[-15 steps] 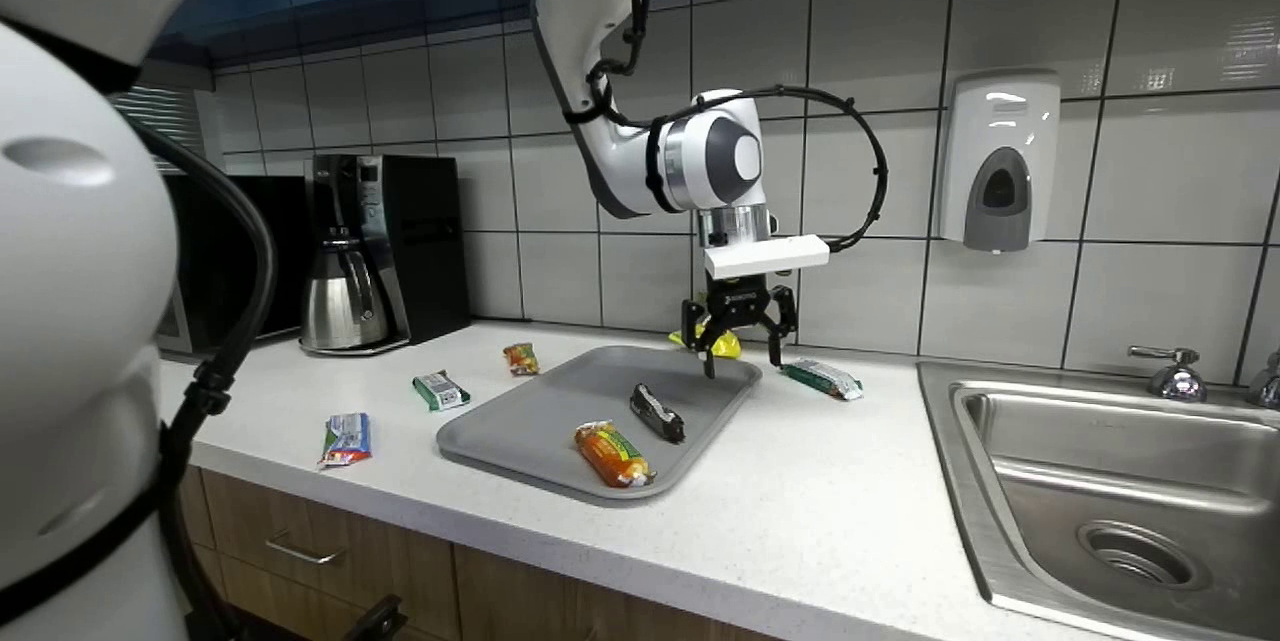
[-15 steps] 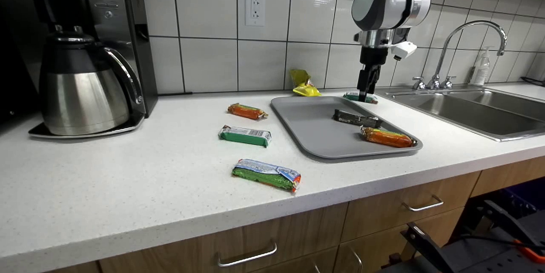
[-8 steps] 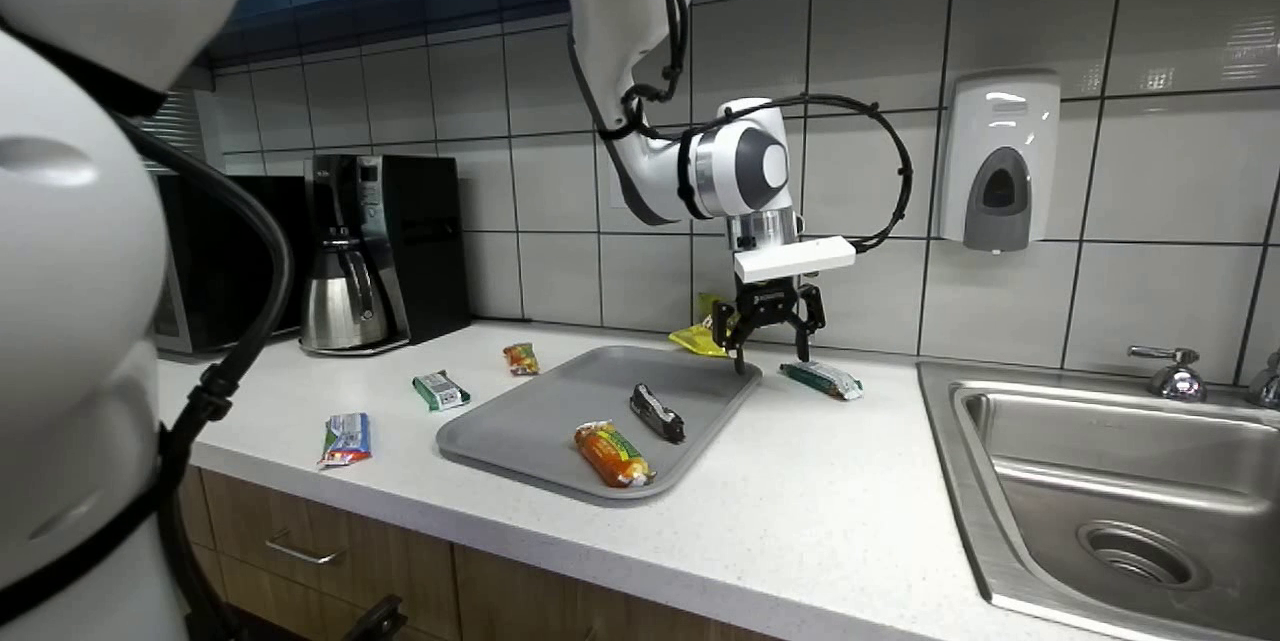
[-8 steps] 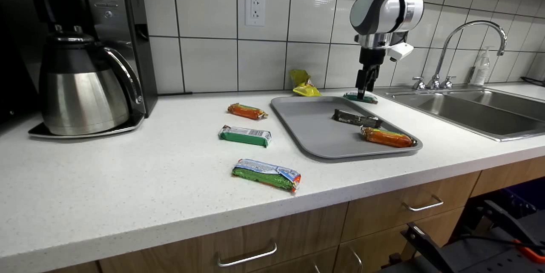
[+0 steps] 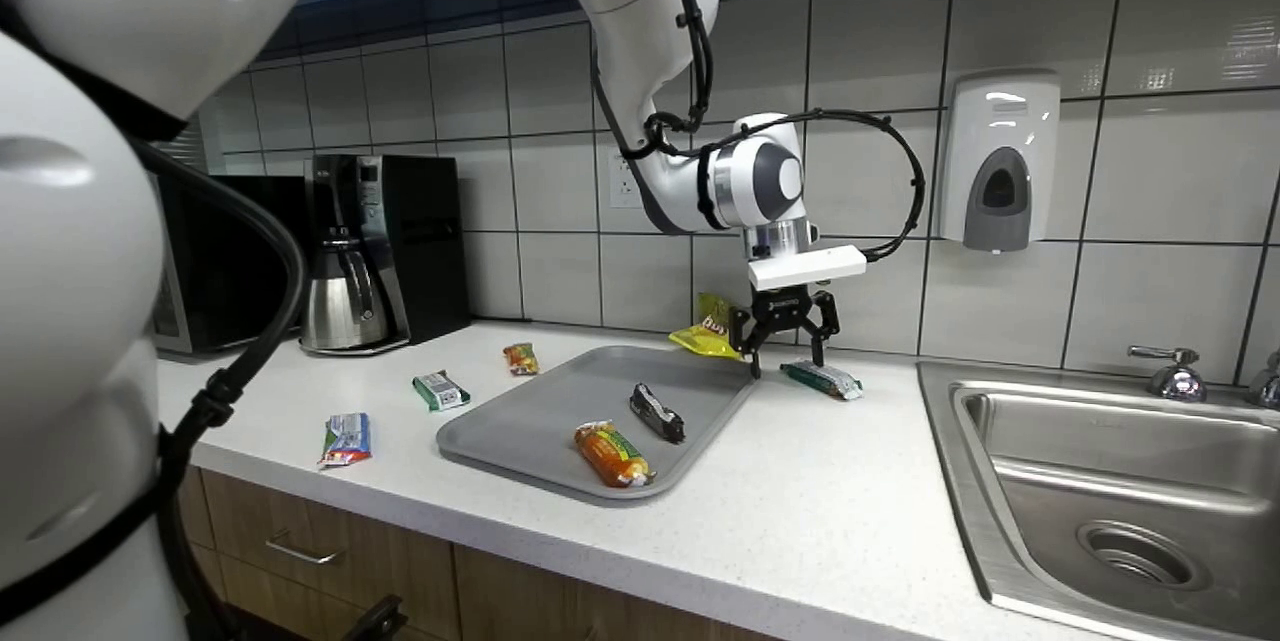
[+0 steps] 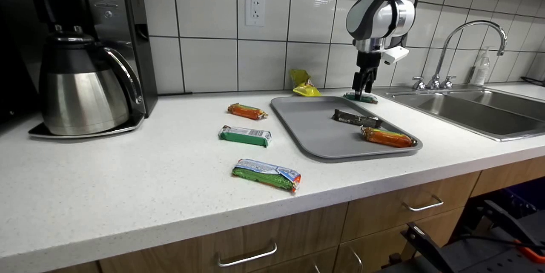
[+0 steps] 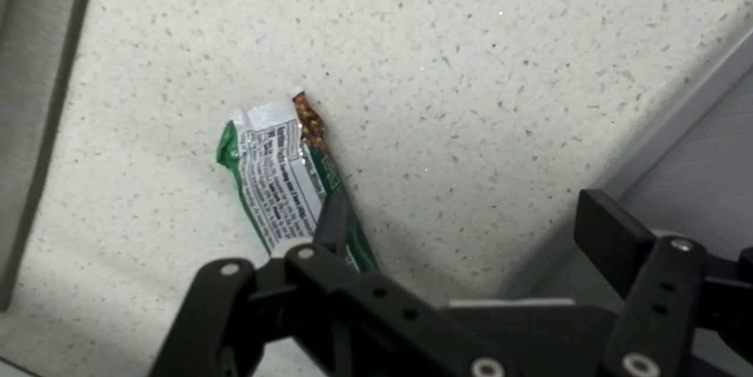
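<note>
My gripper [image 5: 787, 366] is open and empty, low over the counter at the back, beside the tray. It also shows in an exterior view [image 6: 358, 96]. Nearest to it is a green and white wrapped bar [image 7: 273, 171], also seen in both exterior views [image 5: 825, 380] [image 6: 370, 99]. In the wrist view one of the fingers [image 7: 334, 221] overlaps the bar and hides its near end; I cannot tell if they touch. The other finger stands over the edge of the grey tray [image 7: 706, 147]. The tray holds a dark bar [image 5: 657, 415] and an orange wrapped snack [image 5: 612, 456].
A yellow bag [image 5: 708, 333] leans on the tiled wall behind the tray. A blue and green bar [image 6: 266, 174], a green bar [image 6: 245, 136] and an orange snack [image 6: 247, 111] lie beside the tray. A coffee maker [image 5: 420, 241] and a sink [image 5: 1100, 481] flank the counter.
My open gripper has moved from above the tray's back corner toward the sink side, to the green and white bar. The snacks and the tray have not moved.
</note>
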